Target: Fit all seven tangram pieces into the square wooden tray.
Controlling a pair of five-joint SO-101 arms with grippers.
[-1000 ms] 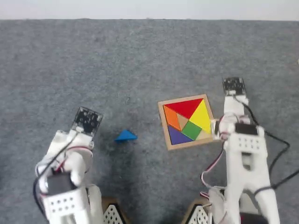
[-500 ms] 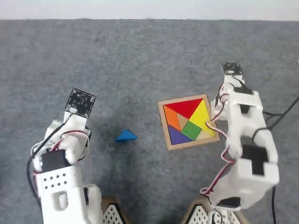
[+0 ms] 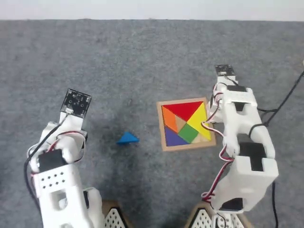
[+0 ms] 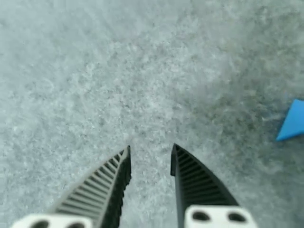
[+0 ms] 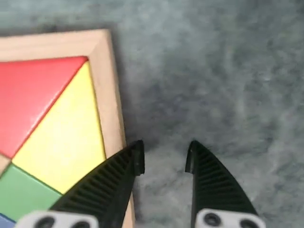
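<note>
On the grey felt table (image 3: 142,57), the blue triangle (image 3: 128,138) lies left of the tray (image 5: 112,90), near the left gripper (image 4: 150,156), whose jaws are parted and empty, while the right gripper (image 5: 164,154), jaws also released, sits at the tray's right rim, pushing it left and squaring it up.

Your left claw (image 4: 149,151): fingers apart, at 9 o'clock, pointing 12 | your right claw (image 5: 164,151): fingers apart, at 2 o'clock, pointing 12
</note>
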